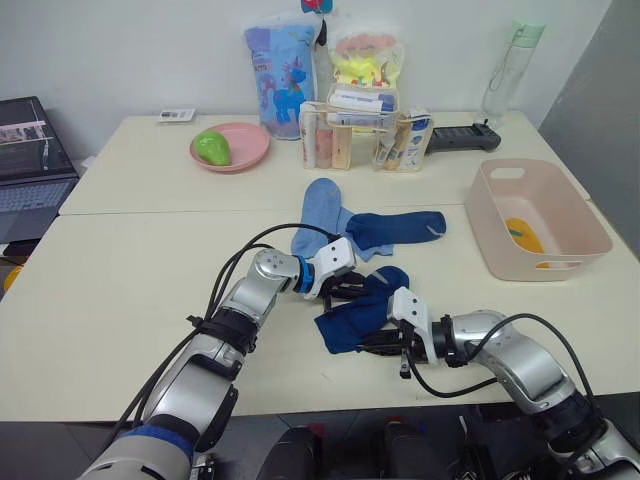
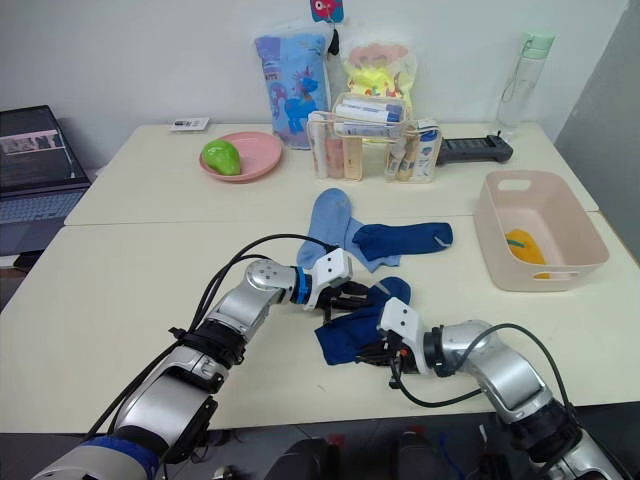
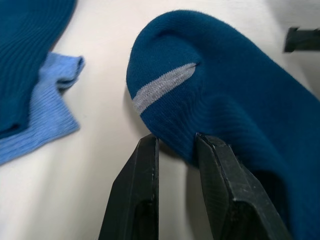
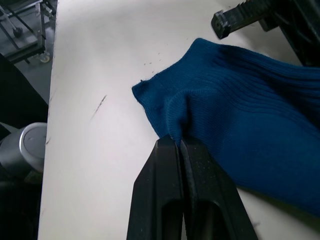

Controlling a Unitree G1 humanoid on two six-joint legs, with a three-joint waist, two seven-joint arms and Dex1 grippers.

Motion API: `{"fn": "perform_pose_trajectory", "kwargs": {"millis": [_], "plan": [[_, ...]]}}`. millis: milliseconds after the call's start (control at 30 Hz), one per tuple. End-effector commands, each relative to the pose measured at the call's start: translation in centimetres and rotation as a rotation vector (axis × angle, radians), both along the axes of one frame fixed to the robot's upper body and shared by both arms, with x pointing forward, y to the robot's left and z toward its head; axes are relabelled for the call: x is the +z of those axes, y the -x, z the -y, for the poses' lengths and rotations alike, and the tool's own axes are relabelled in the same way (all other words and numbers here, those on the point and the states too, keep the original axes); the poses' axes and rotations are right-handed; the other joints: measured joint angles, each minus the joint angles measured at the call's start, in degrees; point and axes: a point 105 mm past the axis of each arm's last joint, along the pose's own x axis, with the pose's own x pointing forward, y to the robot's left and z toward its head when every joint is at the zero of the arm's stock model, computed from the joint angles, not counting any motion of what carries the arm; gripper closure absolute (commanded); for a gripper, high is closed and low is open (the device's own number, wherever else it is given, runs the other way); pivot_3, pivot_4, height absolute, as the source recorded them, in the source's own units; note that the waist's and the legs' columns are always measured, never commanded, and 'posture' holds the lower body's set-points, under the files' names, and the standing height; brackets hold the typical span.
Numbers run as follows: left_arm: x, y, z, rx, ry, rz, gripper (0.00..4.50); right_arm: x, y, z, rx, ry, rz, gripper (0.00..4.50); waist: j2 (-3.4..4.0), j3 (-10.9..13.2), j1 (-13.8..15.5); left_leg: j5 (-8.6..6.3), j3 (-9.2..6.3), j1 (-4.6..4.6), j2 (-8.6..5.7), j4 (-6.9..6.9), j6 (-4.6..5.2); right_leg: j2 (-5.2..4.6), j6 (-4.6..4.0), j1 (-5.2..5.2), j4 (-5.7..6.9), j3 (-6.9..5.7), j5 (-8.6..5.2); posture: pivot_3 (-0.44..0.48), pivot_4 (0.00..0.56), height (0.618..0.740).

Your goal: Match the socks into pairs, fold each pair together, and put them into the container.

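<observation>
At the far left of the table (image 1: 120,300) we note a pink plate (image 1: 231,146) holding a green object (image 1: 212,147). Our left gripper (image 3: 176,146) sits near the table centre with its fingers (image 3: 139,190) parted around the toe edge of the near navy sock (image 1: 358,312); the fabric lies between the jaws, which are not closed on it. Beyond it lies a light blue sock (image 1: 317,212), partly overlapped by a second navy sock (image 1: 396,229). Our right gripper (image 4: 179,145) is clenched on the cuff edge of the near navy sock, its fingers pressed together over a fold of knit. At the far right stands the container (image 1: 580,225), with a mustard yellow sock (image 1: 524,235) inside.
</observation>
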Motion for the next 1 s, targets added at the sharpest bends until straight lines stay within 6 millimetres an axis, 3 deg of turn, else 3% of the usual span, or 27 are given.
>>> {"fn": "perform_pose_trajectory", "kwargs": {"millis": [33,167,367,633,833,967,1000], "plan": [[0.8,-0.5,-1.4,0.073,0.038,0.017,3.48,1.6,0.1,1.0,-0.005,0.0,0.073,4.5,0.0,0.0,0.0,0.0,0.0,0.0,0.01,0.0,0.0,0.0,0.0,0.0,0.0,0.0,0.0,0.0,0.15,0.74],[1.3,-0.3,-1.9,0.117,0.121,-0.05,4.47,1.8,0.1,1.8,-0.024,0.002,0.076,4.5,-0.01,0.0,-0.05,0.0,0.0,0.0,0.02,0.0,0.0,0.0,0.0,-0.02,0.02,0.0,0.0,0.0,0.15,0.74],[2.1,-0.6,-0.5,0.099,0.132,-0.019,4.47,1.1,0.8,2.3,0.005,0.022,0.042,4.5,-0.02,0.01,0.16,0.0,0.0,-0.04,0.0,0.04,0.0,0.0,0.0,-0.02,0.01,-0.01,0.0,0.0,0.15,0.74],[3.3,-1.1,0.2,0.078,0.129,0.008,4.47,1.8,1.1,2.9,0.006,0.022,0.044,4.5,-0.03,0.02,0.13,0.0,0.01,-0.05,0.0,0.04,0.0,-0.01,0.0,-0.02,0.01,-0.01,0.0,0.0,0.15,0.74],[3.5,-0.9,1.5,0.025,0.133,-0.006,2.93,1.7,2.4,3.1,0.027,0.033,0.019,4.5,-0.05,0.03,0.15,0.0,0.0,-0.07,0.0,0.04,0.0,0.0,0.0,-0.03,0.01,-0.02,0.0,0.0,0.15,0.74],[1.8,-1.1,2.1,0.011,0.023,0.018,1.65,1.6,3.0,3.3,0.039,0.036,-0.01,4.5,-0.06,0.03,0.2,0.0,0.0,-0.08,0.0,0.08,0.0,0.0,0.01,0.0,0.01,-0.03,0.0,0.0,0.15,0.74],[1.4,-1.1,2.2,0.004,-0.001,0.019,1.65,1.7,3.1,3.3,0.039,0.036,-0.012,4.5,-0.07,0.04,0.21,0.0,0.0,-0.07,0.0,0.08,0.0,0.0,0.01,0.0,0.01,-0.03,0.0,0.0,0.15,0.74]]}}
